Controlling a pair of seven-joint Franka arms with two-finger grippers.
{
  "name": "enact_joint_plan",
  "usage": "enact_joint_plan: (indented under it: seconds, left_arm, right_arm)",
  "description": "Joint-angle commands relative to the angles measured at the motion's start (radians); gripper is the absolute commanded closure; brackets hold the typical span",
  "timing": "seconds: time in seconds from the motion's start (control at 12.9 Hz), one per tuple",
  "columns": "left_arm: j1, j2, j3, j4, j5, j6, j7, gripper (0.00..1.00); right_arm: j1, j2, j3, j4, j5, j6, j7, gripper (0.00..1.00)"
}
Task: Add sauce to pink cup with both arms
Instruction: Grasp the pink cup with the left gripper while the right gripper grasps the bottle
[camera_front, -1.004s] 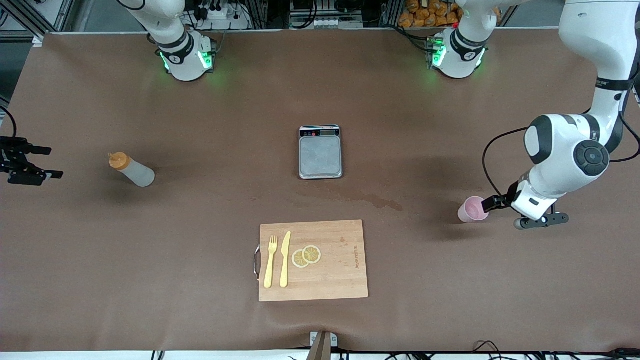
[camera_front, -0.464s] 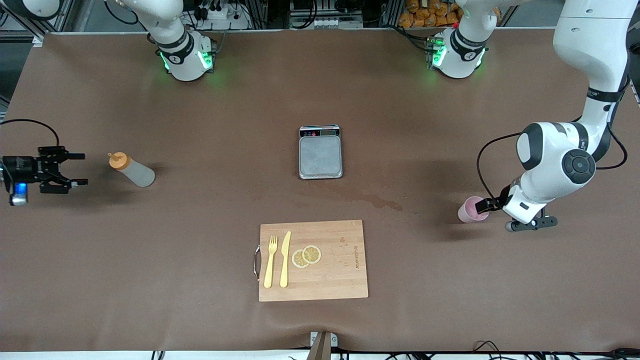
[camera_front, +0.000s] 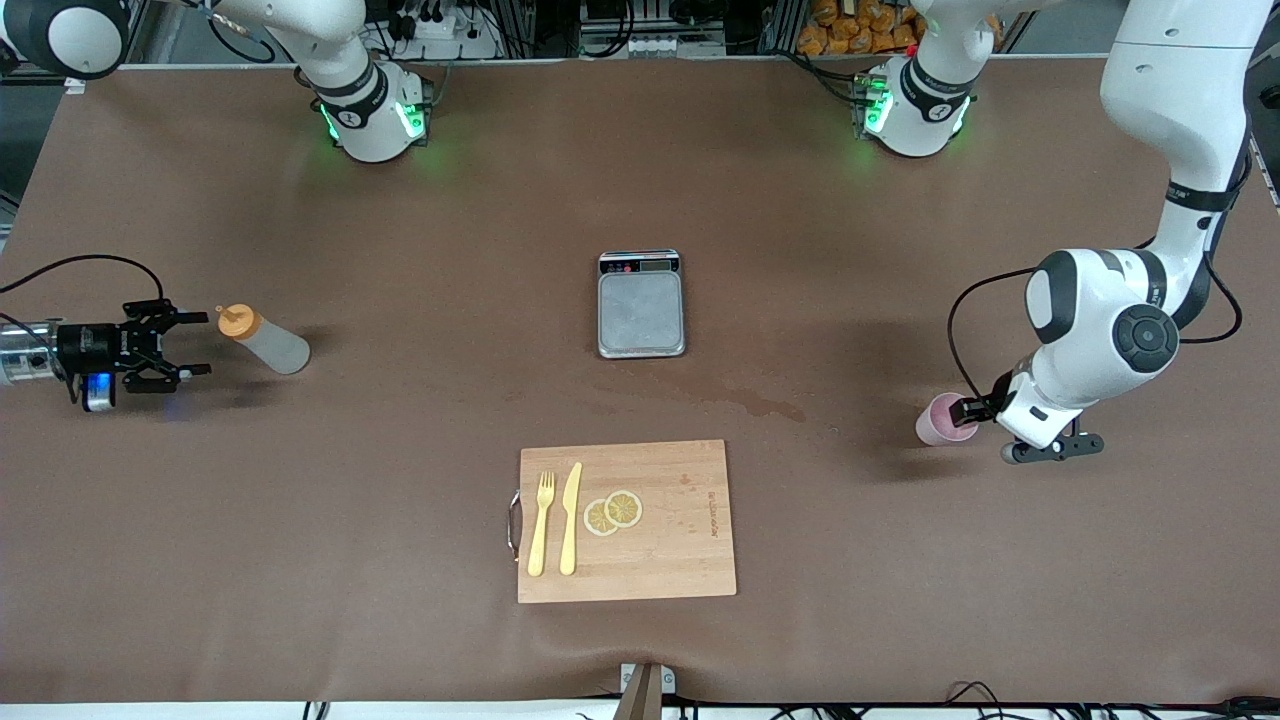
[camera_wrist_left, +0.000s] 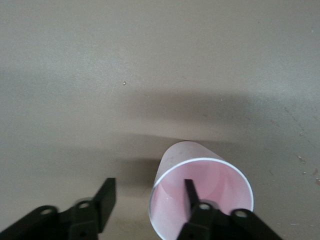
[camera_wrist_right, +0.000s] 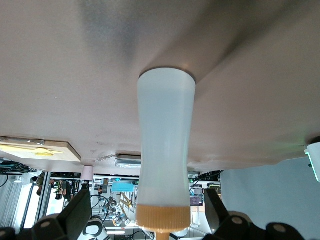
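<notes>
The sauce bottle (camera_front: 270, 343) stands upright toward the right arm's end of the table, its orange cap (camera_front: 235, 322) on top. My right gripper (camera_front: 198, 344) is low and open. In the right wrist view its fingers (camera_wrist_right: 79, 206) stand wide on either side of the sauce bottle's (camera_wrist_right: 165, 145) cap, touching nothing. The pink cup (camera_front: 943, 421) stands toward the left arm's end. My left gripper (camera_front: 970, 411) is at its rim. In the left wrist view one finger (camera_wrist_left: 190, 192) is inside the pink cup (camera_wrist_left: 175, 165) and the other outside, clear of the wall.
A small scale (camera_front: 641, 305) sits mid-table. Nearer the front camera lies a wooden cutting board (camera_front: 680, 545) with a yellow fork (camera_front: 540, 523), a knife (camera_front: 570, 518) and lemon slices (camera_front: 612, 511). A wet stain (camera_front: 750, 402) marks the cloth between them.
My right gripper has come in from the table's end up to the bottle's cap. My left arm shifted slightly at the cup, and its jaws have narrowed around the cup's wall.
</notes>
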Motion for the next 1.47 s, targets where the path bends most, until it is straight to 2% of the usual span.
enact_joint_plan:
  seconds: [0.0,0.08,0.39,0.62,0.93,1.16,1.31,1.39]
  left_arm:
    - [-0.029,0.005,0.001,0.013,0.025,-0.010,-0.013,0.86]
    - [-0.032,0.004,0.001,0.015,0.025,-0.010,-0.015,1.00]
    - [-0.034,-0.004,-0.001,0.016,0.027,-0.014,-0.010,1.00]
    - [-0.034,-0.065,-0.016,0.019,0.027,-0.054,0.004,1.00]
    - [-0.029,-0.153,-0.143,0.032,0.012,-0.178,-0.051,1.00]
    - [-0.032,-0.168,-0.270,0.036,0.018,-0.195,-0.226,1.00]
    - [-0.031,-0.166,-0.353,0.045,0.022,-0.195,-0.336,1.00]
    - [-0.032,-0.168,-0.393,0.046,0.024,-0.195,-0.385,1.00]
  right_arm:
    - [-0.018,0.036,0.018,0.015,0.020,-0.017,0.024,0.00]
    - [-0.013,0.050,0.019,0.017,0.021,-0.009,0.023,0.00]
    - [-0.010,0.104,0.021,0.015,0.049,-0.010,-0.005,0.00]
    - [0.010,0.112,0.022,-0.023,0.052,-0.014,-0.014,0.00]
    - [0.019,0.133,0.022,-0.045,0.072,-0.007,-0.082,0.00]
    - [0.024,0.133,0.022,-0.045,0.072,-0.018,-0.080,0.00]
    - [0.021,0.129,0.022,-0.042,0.072,-0.032,-0.077,0.33]
    - [0.018,0.129,0.022,-0.042,0.072,-0.033,-0.077,0.45]
